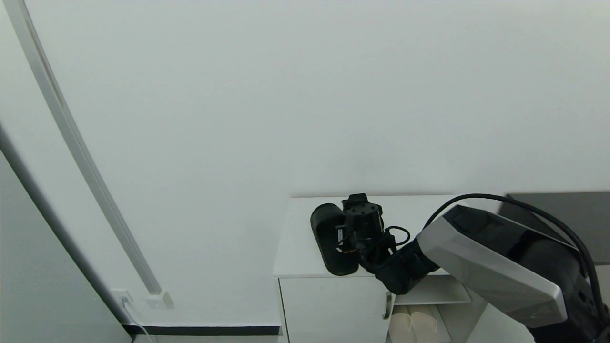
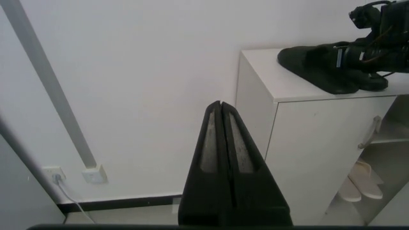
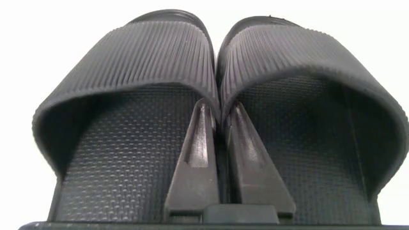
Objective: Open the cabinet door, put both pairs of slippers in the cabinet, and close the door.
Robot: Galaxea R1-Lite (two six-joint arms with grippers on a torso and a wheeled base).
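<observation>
The left gripper [image 2: 221, 103], fingers pressed together on nothing, hangs off the closed-door side of the white cabinet [image 2: 307, 147]. On the cabinet's top lies the black pair of slippers [image 1: 329, 240], their adjoining inner edges pinched by the right gripper [image 3: 218, 110]. Low in the cabinet's open compartment sits a white pair of slippers [image 1: 412, 324].

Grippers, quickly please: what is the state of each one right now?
Left gripper: closed, holding nothing.
Right gripper: closed on the black slippers, pinching their inner edges together.
</observation>
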